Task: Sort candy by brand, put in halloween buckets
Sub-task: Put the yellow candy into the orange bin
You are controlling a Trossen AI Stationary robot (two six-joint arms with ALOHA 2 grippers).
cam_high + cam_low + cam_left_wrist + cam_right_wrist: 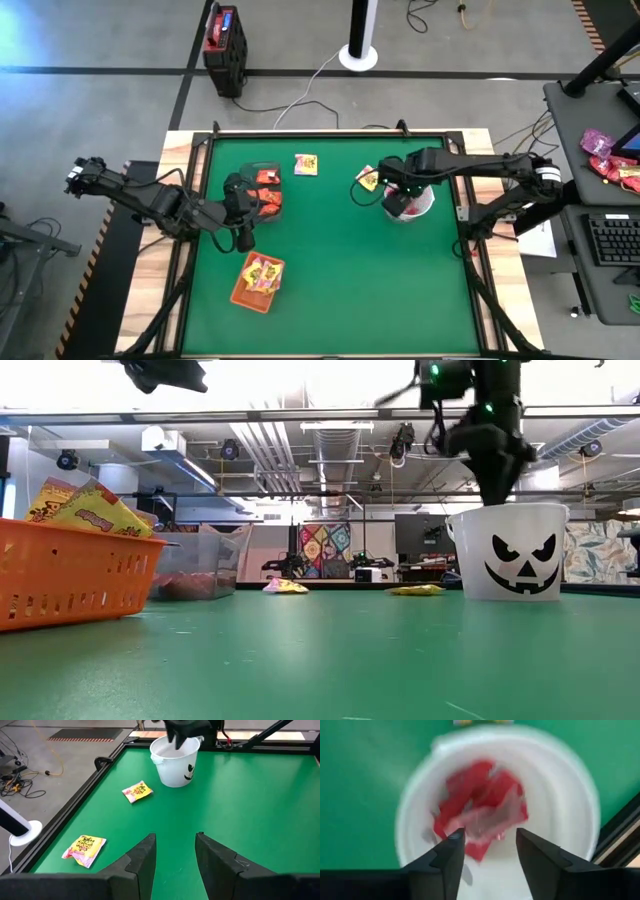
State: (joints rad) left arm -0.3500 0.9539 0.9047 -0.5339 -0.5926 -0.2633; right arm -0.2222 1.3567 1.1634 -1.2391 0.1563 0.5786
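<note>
Right end effector (pixel 485 852) over red candy (pixel 480 810)

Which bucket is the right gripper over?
The white bucket with the jack-o'-lantern face; the right gripper hangs open above red candy inside it.

Right end effector (pixel 485 851) open, pointing down, left end effector (pixel 174 857) open, hovering

- No brand name, word or number can be read anywhere.
- The white bucket (pixel 508 551) carries a black jack-o'-lantern face (pixel 520 562): slanted eyes and a jagged grin, a sign rather than lettering.
- The yellow candy packets in the orange tray (pixel 75 572) show red printing (pixel 92 517), too small to make out.
</note>
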